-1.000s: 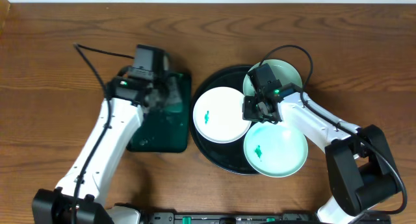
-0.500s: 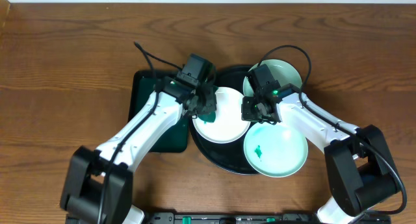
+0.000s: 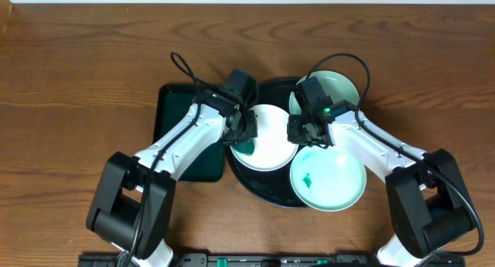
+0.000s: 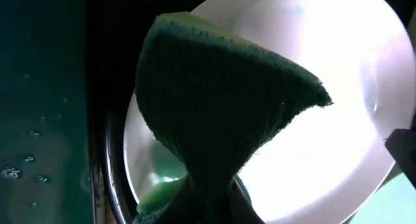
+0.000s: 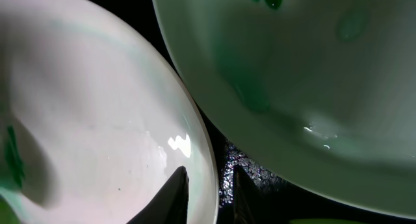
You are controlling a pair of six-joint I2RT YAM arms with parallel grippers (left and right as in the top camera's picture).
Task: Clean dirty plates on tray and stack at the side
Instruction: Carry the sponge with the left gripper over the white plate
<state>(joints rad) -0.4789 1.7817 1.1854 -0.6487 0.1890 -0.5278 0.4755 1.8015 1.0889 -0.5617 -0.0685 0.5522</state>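
The left gripper (image 3: 244,131) is pinched tight on a dark green, coarse-pored sponge (image 4: 214,100), which is folded into a wedge over the left edge of a glossy round white plate (image 3: 271,149). That plate lies at the left of the round black tray (image 3: 255,188). A pale green smeared plate (image 3: 329,180) sits near right. The right gripper (image 5: 209,193) has its fingertips narrowly parted astride the white plate's right rim, and I cannot tell whether they grip it.

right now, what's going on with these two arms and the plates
The left claw is shut on a green sponge, holding it over the left plate on the black tray. The right claw straddles that plate's rim; whether it grips is unclear. The near plate, bearing a green smear, and the far plate wait on the tray. Nothing is stacked aside yet.
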